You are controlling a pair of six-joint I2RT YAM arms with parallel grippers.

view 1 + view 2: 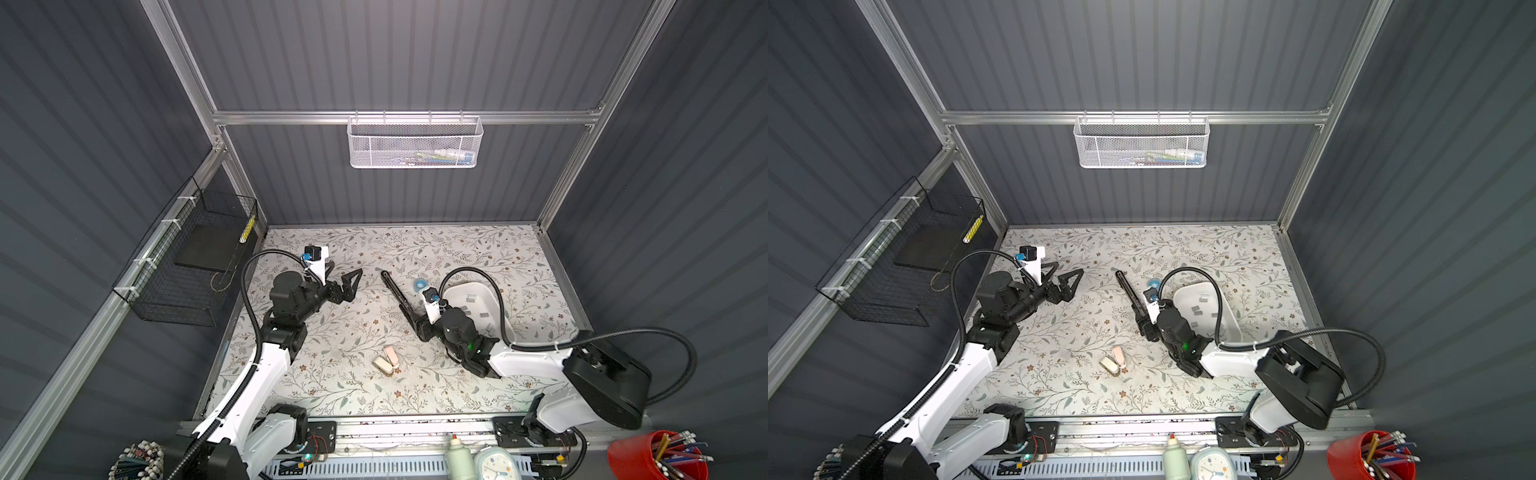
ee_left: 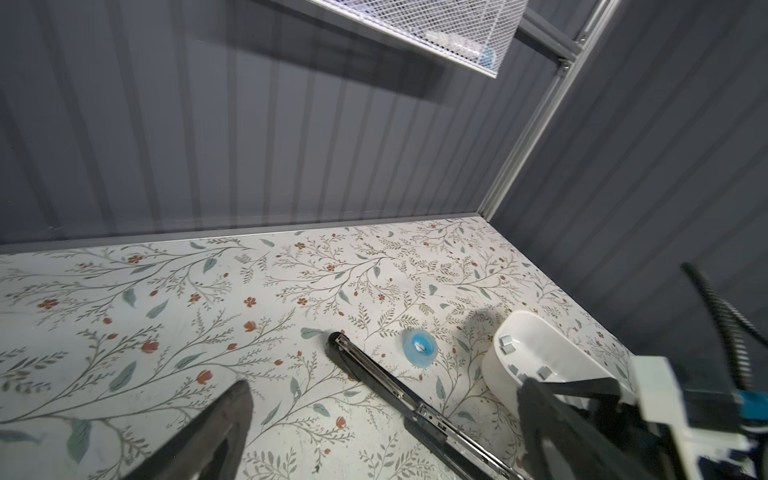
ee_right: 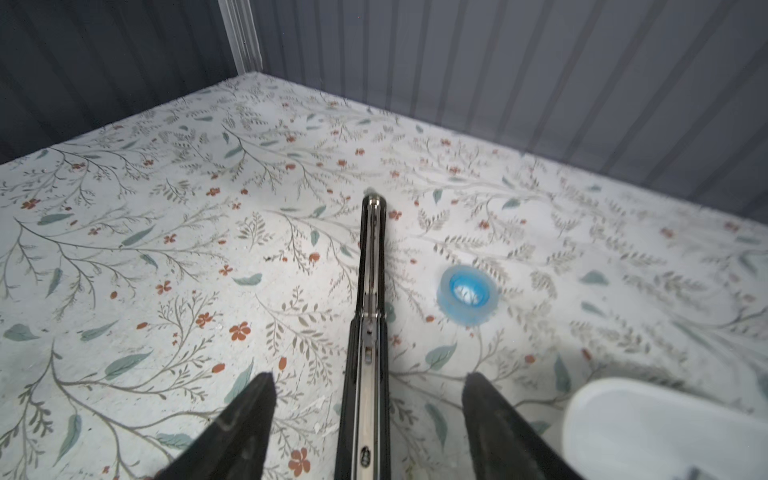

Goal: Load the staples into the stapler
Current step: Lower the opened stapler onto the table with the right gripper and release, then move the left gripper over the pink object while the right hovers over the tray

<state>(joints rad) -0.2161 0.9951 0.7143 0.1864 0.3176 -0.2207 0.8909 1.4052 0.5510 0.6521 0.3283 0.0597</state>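
Left gripper (image 1: 345,272), 10 o'clock: jaws spread wide, empty. Stapler (image 1: 397,297) mid-table, opened flat, channel up. Right gripper (image 3: 370,378) hovers above its near end, jaws apart, gripping nothing. Staples (image 1: 470,297) in tray (image 1: 488,301), 3 o'clock. Likely step: fetch a strip; next calls for fine pinch there.

Glossy metal-railed stapler (image 3: 369,270), smooth plastic tray (image 3: 648,419)

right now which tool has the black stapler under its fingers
The right tool: its open fingers hang well above the black stapler, not closed on it. The left tool, also open, hangs over bare table, apart from it.
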